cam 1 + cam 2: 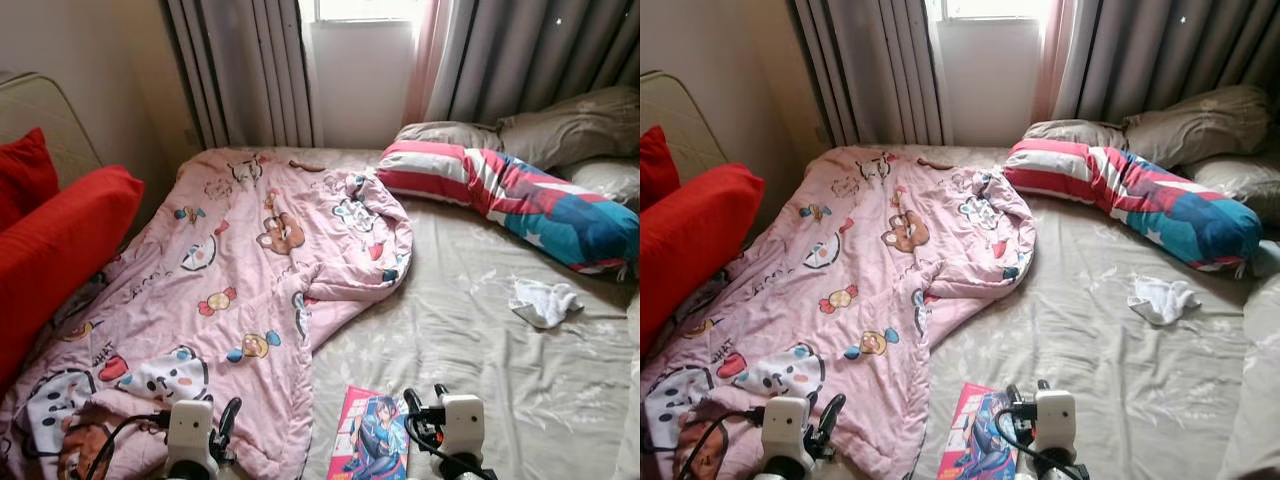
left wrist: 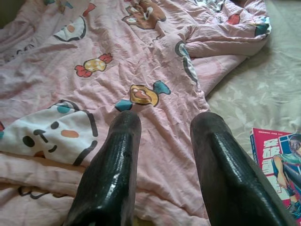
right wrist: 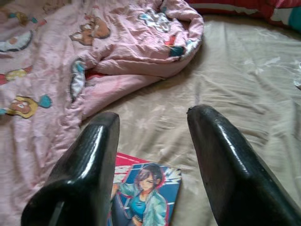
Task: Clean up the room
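Below right gripper [image 3: 153,129], fingers apart, comic book [image 3: 143,195], left gripper [image 2: 164,127] fingers apart over quilt [image 2: 117,61]

Head cameras look down the bed [image 1: 480,330]; both wrist cameras, lower, share the comic book [image 3: 141,193].

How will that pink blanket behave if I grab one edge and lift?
The pink blanket lies rumpled and folded over itself, so it will probably droop and trail. It covers much of the bed, so likely bulky; one open gripper, like the left gripper, may lift only a corner.
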Controlling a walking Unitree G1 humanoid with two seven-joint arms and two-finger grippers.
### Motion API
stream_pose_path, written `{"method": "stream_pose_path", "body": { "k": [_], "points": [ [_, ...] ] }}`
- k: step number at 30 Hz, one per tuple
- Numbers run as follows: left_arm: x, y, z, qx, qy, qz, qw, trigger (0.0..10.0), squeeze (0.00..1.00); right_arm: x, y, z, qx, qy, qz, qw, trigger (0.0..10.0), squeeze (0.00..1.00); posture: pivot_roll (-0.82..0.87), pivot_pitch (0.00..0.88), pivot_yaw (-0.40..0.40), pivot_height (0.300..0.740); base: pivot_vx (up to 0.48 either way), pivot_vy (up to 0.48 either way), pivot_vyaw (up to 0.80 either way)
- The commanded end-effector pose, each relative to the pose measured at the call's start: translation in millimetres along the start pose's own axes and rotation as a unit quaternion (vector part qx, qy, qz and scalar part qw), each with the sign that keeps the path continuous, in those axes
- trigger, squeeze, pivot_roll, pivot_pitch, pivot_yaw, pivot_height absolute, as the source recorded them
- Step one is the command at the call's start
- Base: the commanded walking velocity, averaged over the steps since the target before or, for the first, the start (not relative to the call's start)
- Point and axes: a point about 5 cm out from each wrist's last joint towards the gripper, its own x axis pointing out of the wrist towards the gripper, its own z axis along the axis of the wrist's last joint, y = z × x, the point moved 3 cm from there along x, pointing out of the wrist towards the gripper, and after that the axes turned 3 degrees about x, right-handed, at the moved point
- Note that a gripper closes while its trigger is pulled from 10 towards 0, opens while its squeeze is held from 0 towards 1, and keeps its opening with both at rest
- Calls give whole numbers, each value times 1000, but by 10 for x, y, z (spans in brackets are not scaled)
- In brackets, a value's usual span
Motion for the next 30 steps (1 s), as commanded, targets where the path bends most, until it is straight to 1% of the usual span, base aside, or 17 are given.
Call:
{"method": "stream_pose_path", "body": {
  "k": [1, 10, 13, 16, 19, 26, 30],
  "points": [
    [-15, 49, 2, -1, 4, 7, 1000, 10000, 0, -16, 38, -14, 4, 4, 3, 1000, 10000, 0, -28, 98, 46, 680, 0, 0, 0],
    [-30, 38, 4, -1, 6, 5, 1000, 10000, 0, -8, 70, 0, 5, 12, -1, 1000, 10000, 0, -20, 120, 47, 680, 0, 0, 0],
    [-35, 37, 8, -2, 7, 5, 1000, 10000, 0, -8, 84, -36, -2, 33, -4, 999, 10000, 0, -20, 125, 48, 680, 0, 0, 0],
    [-36, 38, 10, -1, 7, 6, 1000, 10000, 0, -5, 106, -20, 0, 30, -1, 1000, 10000, 0, -19, 127, 49, 670, 0, 0, 0],
    [-29, 41, 14, -1, 8, 5, 1000, 10000, 0, -7, 129, -3, 1, 28, 2, 1000, 10000, 0, -20, 127, 52, 650, 0, 0, 0],
    [-3, 30, 24, -1, 10, 5, 1000, 10000, 0, -18, 135, 46, 4, 17, 4, 1000, 10000, 0, -19, 127, 53, 650, 0, 0, 0],
    [0, 27, 27, -3, 9, 5, 1000, 10000, 0, -25, 131, 35, 4, 21, 2, 1000, 10000, 0, -18, 127, 54, 650, 0, 0, 0]
  ]
}}
